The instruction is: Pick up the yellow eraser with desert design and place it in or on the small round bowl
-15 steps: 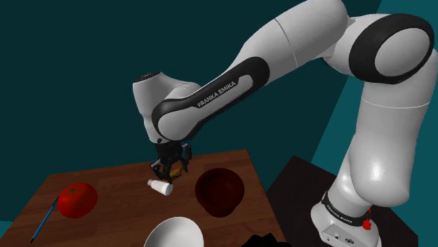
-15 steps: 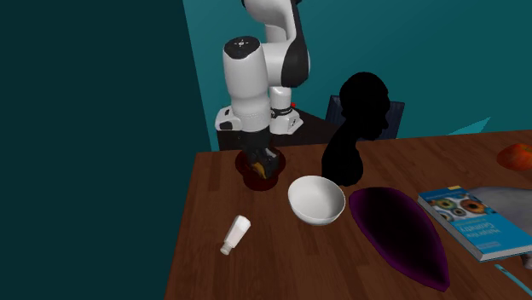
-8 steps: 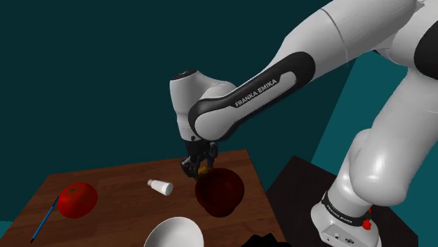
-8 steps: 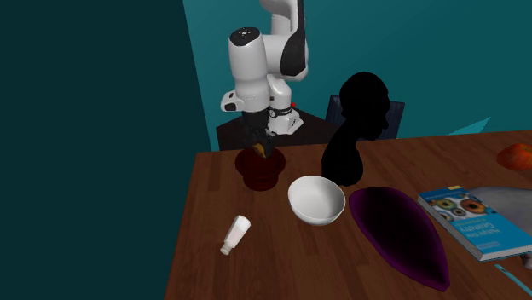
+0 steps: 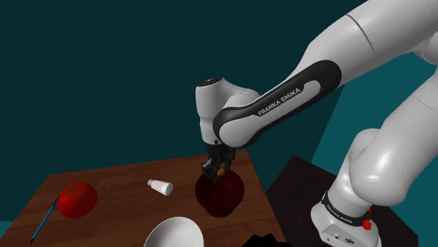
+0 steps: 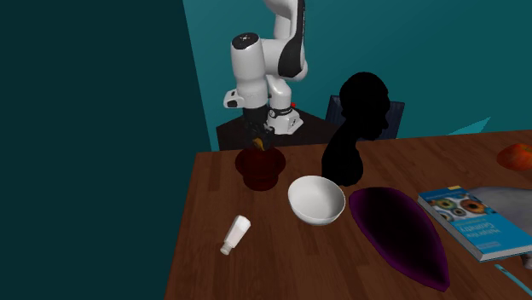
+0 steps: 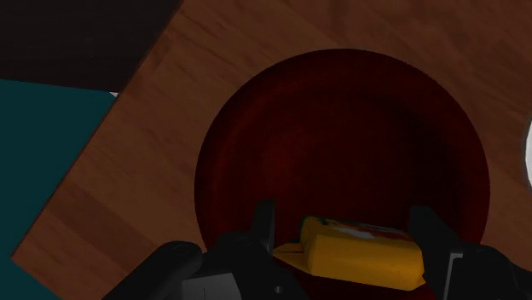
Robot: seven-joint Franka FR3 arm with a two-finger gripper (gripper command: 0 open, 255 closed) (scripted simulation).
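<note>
One blue pencil [image 5: 42, 221] is lying at the shoulder view's left, beside a red tomato [image 5: 77, 200]. A white bottle [image 5: 160, 187] is lying farther right on the wooden table [image 5: 116, 177]. The gripper [image 5: 218, 170] is clasping the yellow eraser [image 7: 362, 251], holding it just above the dark red bowl [image 5: 221, 201] near the table's corner.

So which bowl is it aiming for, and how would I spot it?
Find the brown wooden table, then its corner closest to the white arm. The dark red bowl sits there, directly under the pincer holding the yellow eraser. Its neighbour is a white bowl; this one is deep red, almost maroon.
</note>
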